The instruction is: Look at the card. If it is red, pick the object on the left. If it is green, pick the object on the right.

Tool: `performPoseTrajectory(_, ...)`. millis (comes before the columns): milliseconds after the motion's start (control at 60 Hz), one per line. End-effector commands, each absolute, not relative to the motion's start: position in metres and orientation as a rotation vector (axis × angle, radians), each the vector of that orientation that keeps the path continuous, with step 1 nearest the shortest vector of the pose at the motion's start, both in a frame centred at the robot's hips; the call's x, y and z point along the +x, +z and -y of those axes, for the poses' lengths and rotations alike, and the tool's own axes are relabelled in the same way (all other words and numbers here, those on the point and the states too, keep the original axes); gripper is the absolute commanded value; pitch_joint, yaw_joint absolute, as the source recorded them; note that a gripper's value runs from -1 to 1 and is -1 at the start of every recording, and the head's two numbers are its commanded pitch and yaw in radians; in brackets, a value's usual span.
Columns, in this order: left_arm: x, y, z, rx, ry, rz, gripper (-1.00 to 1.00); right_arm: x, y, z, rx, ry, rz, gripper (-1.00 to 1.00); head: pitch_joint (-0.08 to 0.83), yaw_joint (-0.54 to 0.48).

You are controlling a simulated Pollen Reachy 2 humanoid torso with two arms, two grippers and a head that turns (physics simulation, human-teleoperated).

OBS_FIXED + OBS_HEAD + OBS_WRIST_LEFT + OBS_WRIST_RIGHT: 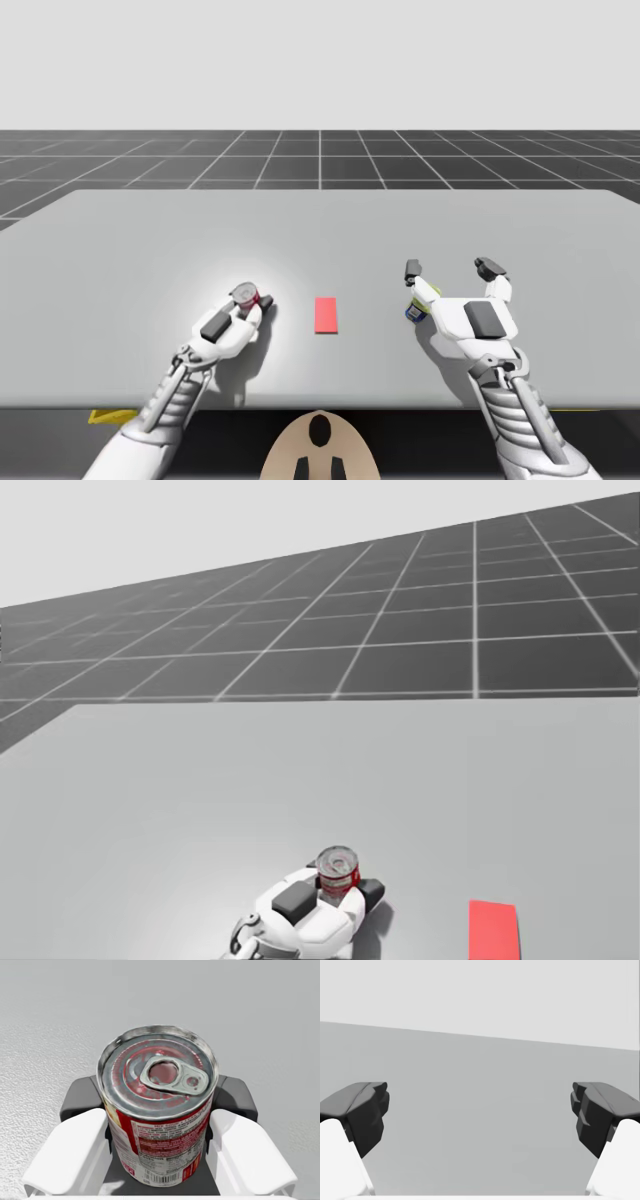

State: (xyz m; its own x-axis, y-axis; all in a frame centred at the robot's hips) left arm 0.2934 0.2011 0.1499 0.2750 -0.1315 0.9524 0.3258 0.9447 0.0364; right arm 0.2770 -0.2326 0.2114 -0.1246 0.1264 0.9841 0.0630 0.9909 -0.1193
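Left tool (159,1110), own wrist view: closed on red can (159,1072), pads (81,1099) touching both sides, can upright. Right wrist view: right tool (480,1110) spread wide, empty. High view: red card (326,314) on table (320,230), can left of it. Risk: smooth can may slip or tilt between pads on lift.

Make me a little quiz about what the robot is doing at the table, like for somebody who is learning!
1. Which colour is the card? A green, B red, C blue.
2. True or false: my right gripper is holding something.
3. Fill the gap: my left gripper is shut on a red ___.
Key: 1 B. 2 False, it is open and empty. 3 can.
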Motion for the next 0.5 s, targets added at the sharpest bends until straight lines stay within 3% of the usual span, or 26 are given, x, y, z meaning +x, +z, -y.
performPoseTrajectory(17, 0.29, 0.166, -0.194, -0.197, -0.334, 1.294, 1.0, 0.277, 0.209, 0.229, -0.136, 0.034, 1.695, -1.0, 0.316, 0.32)
performPoseTrajectory(133, 0.289, 0.188, -0.197, -0.191, -0.343, 1.327, 1.0, 0.277, 0.208, 0.228, -0.148, 0.042, 1.703, -1.0, 0.309, 0.31)
performPoseTrajectory(317, 0.283, 0.265, -0.206, -0.178, -0.372, 1.464, 1.0, 0.277, 0.204, 0.227, -0.112, 0.073, 1.699, -1.0, 0.307, 0.31)
performPoseTrajectory(500, 0.282, 0.319, -0.216, -0.141, -0.37, 1.571, 1.0, 0.281, 0.199, 0.23, -0.084, 0.054, 1.715, -1.0, 0.298, 0.3)
